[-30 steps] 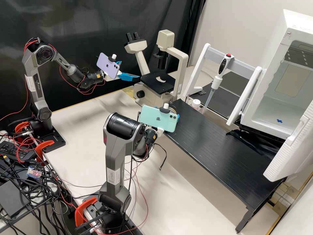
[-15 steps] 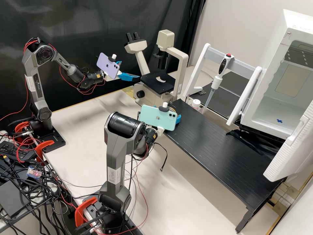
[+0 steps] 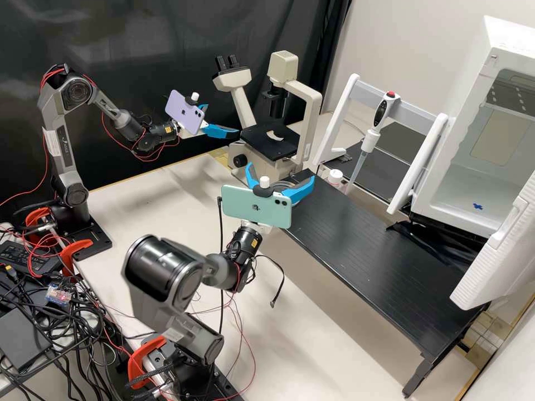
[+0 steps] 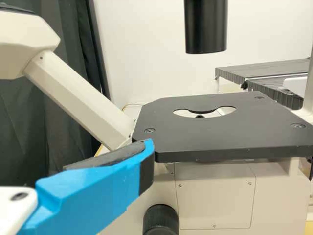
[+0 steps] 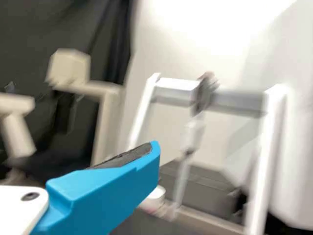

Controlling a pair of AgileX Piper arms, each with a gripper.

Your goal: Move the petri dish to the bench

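Observation:
Behind the right gripper (image 3: pixel 280 171), a round clear rim that looks like the petri dish (image 3: pixel 283 184) lies at the near left end of the black bench (image 3: pixel 356 245). The gripper's blue fingers are spread wide around that spot, and whether they touch the dish is hidden. One finger of the right gripper (image 5: pixel 146 151) shows in its wrist view. Farther back, the left gripper (image 3: pixel 222 120) stands open beside the microscope with nothing between its fingers. In its wrist view, the left gripper (image 4: pixel 142 149) has a finger close to the stage corner.
The microscope stage (image 3: pixel 270 147) stands at the bench's far end. Behind the bench are a pipette (image 3: pixel 374 131) on a white-framed stand and a small white container (image 3: pixel 335 177). An open white incubator (image 3: pixel 468 206) is at the right, its door (image 3: pixel 493 267) reaching over the bench.
The right arm has drawn back toward its base and turned its wrist, shifting its phone left and slightly down. Both of its spread fingers have come into sight. The left arm has kept still.

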